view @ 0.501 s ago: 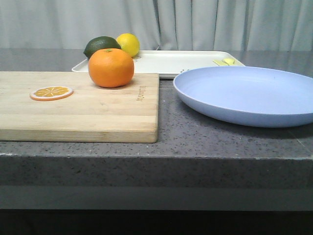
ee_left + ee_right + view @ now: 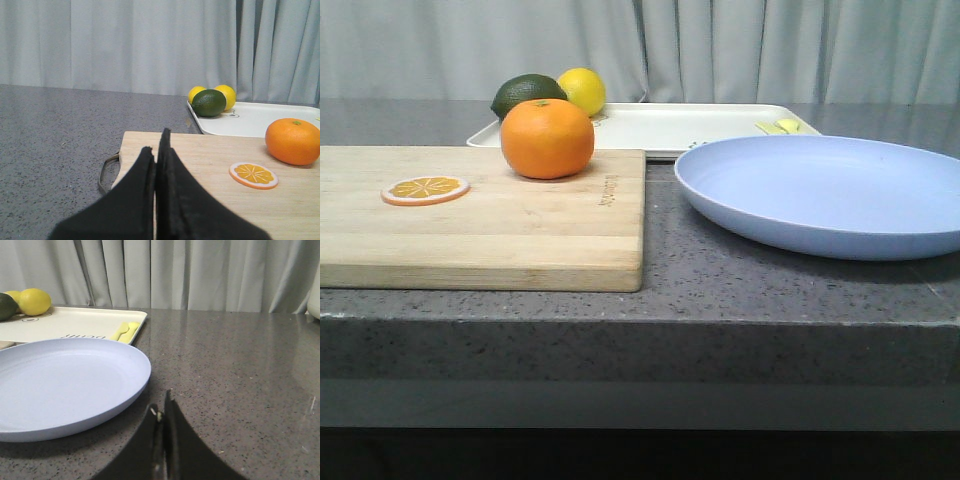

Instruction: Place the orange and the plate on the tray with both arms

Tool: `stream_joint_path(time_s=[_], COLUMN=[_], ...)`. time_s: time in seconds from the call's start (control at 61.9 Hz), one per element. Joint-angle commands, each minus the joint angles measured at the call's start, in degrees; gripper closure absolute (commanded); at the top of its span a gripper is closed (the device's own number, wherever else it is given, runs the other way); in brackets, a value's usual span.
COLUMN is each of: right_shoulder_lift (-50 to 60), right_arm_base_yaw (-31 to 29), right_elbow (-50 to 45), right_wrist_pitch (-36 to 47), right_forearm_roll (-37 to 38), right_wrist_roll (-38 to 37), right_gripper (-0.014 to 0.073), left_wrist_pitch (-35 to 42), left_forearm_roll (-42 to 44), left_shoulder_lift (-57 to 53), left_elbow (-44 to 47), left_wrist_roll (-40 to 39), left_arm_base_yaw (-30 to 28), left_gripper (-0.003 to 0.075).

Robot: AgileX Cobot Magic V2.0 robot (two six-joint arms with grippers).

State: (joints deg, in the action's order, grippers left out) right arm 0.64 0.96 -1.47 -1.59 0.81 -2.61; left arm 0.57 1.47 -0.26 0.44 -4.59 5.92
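The orange (image 2: 547,138) sits at the far right corner of the wooden cutting board (image 2: 480,225); it also shows in the left wrist view (image 2: 293,141). The lavender-blue plate (image 2: 830,193) lies on the counter to the right of the board, also in the right wrist view (image 2: 60,385). The cream-white tray (image 2: 670,127) lies behind both. My left gripper (image 2: 156,145) is shut and empty over the board's near left part. My right gripper (image 2: 161,407) is shut and empty beside the plate's rim. Neither arm shows in the front view.
An orange slice (image 2: 425,189) lies on the board's left part. A dark green avocado (image 2: 526,93) and a yellow lemon (image 2: 582,90) rest on the tray's far left end. A small yellow item (image 2: 780,126) lies on the tray's right end. Curtains hang behind the grey counter (image 2: 660,300).
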Motion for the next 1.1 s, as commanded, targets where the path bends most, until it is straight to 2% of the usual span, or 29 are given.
stream_joint_path(time_s=[0.0, 0.21, 0.307, 0.549, 0.808, 0.969, 1.082], right_shoulder_lift=[1.0, 1.0, 1.0, -0.6, -12.0, -20.8, -26.2], right_arm_base_yaw=[0.1, 0.1, 0.1, 0.1, 0.1, 0.1, 0.1], right_elbow=[1.3, 1.6, 4.0, 15.8, 29.5, 35.1, 35.4], right_wrist_pitch=[6.2, 5.5, 1.2, -8.6, -18.3, -25.2, -26.0], right_forearm_roll=[0.8, 0.8, 0.8, 0.8, 0.8, 0.8, 0.8], right_wrist_roll=[0.3, 0.3, 0.3, 0.3, 0.3, 0.3, 0.3], right_gripper=[0.0661, 0.0661, 0.0661, 0.0661, 0.0661, 0.0661, 0.0661], left_wrist_pitch=[4.8, 8.4, 7.4, -7.0, -20.5, -24.4, -25.7], left_forearm_roll=[0.0, -0.4, -1.5, -1.5, -1.5, -1.5, -1.5], left_shoulder_lift=[-1.1, -1.1, -0.9, 0.8, 10.2, 16.4, 19.2], left_elbow=[1.5, 1.3, -1.5, -16.0, -30.3, -33.5, -33.4], left_wrist_roll=[-0.1, -0.1, -0.1, -0.1, -0.1, -0.1, -0.1], left_arm_base_yaw=[0.1, 0.1, 0.2, 0.3, 0.3, 0.3, 0.3], left_gripper=[0.0740, 0.0740, 0.0740, 0.0740, 0.0740, 0.0740, 0.0740])
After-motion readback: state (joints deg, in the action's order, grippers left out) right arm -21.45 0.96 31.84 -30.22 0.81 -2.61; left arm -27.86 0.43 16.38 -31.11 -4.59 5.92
